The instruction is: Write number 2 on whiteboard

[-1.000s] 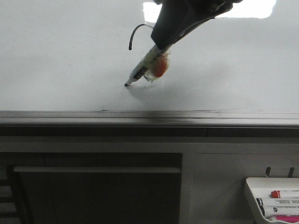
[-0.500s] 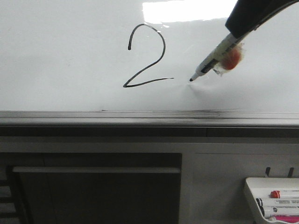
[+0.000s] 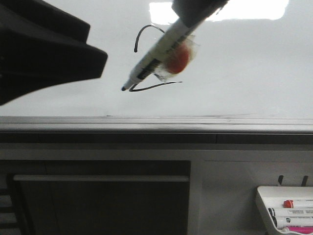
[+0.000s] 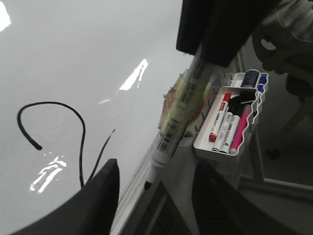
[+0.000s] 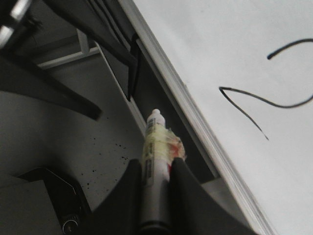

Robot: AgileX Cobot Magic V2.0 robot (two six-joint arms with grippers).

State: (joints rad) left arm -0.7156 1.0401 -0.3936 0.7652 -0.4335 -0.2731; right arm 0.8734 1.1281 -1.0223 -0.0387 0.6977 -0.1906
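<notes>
Whiteboard (image 3: pixel 254 68) fills the upper front view, glossy, with a bright light reflection at its top and a grey ledge (image 3: pixel 156 123) below. A white tray of markers (image 3: pixel 286 208) hangs lower right. The left gripper (image 4: pixel 151 196) stands apart, empty, its dark arm blocking the left. The right gripper (image 5: pixel 155 169) is clamped on a taped marker (image 3: pixel 156 56), which crosses the number 2 (image 3: pixel 159 85).

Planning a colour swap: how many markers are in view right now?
4. One marker is held in the right gripper. Three lie in the tray: red marker, white marker, pink marker. Dark items at the tray's end may be more.
</notes>
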